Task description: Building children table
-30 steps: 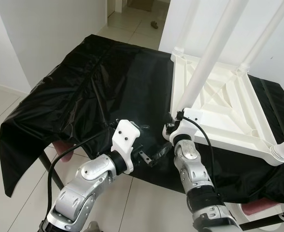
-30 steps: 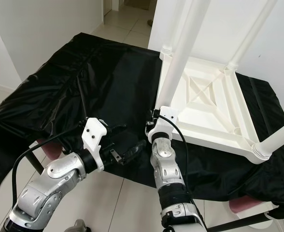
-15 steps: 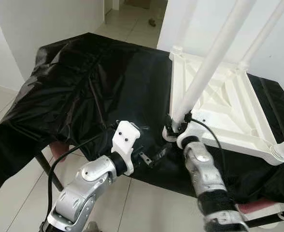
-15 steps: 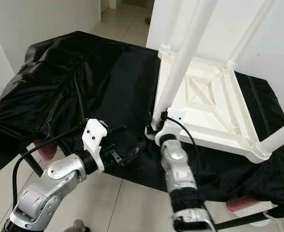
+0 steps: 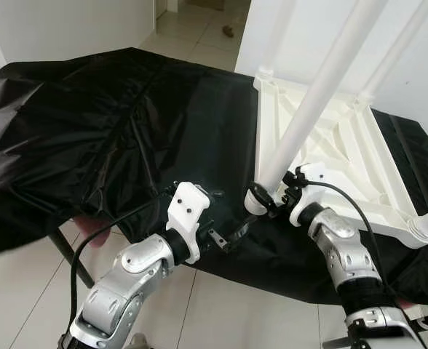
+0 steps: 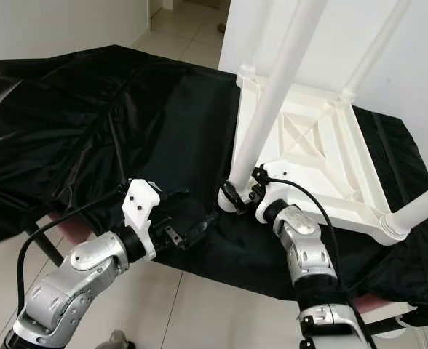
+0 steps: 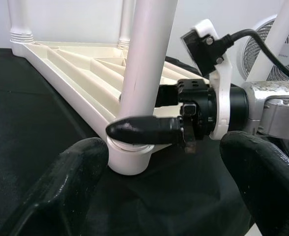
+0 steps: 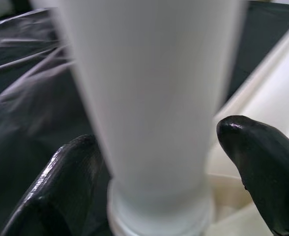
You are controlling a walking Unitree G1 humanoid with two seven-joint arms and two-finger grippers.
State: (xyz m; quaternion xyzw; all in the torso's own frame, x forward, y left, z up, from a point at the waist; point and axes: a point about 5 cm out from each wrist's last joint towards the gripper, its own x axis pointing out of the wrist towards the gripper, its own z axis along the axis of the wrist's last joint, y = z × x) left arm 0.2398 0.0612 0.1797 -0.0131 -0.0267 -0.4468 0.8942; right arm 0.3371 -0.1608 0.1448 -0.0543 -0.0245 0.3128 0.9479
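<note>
black cloth (image 5: 119, 123) covers the work surface across the left and centre of the head views, draped over the edges; judged to be there to protect the top of what lies on it.

white table top (image 5: 349, 156), right of centre, lies upside down on the cloth, ribbed underside up, so legs can go into the corner sockets from above. legs stand at the far corners, one at the lower right edge.

near leg (image 5: 308, 109) rises from the near-left corner socket toward the top of the frame, tilted rather than plumb; judged not fully seated.

right gripper (image 5: 266, 201) sits at the base of this leg, one black finger (image 7: 144, 130) each side of the tube, wide span. the wrist view shows gaps beside the tube, so firm clamping cannot be told; likely steadying it.

left gripper (image 5: 225, 238) hovers lower centre over the cloth edge, fingers spread wide, holding nothing, aimed at the same socket.

a fan (image 7: 277, 42) stands behind. the right gripper crowds the socket, in the way of the left.
</note>
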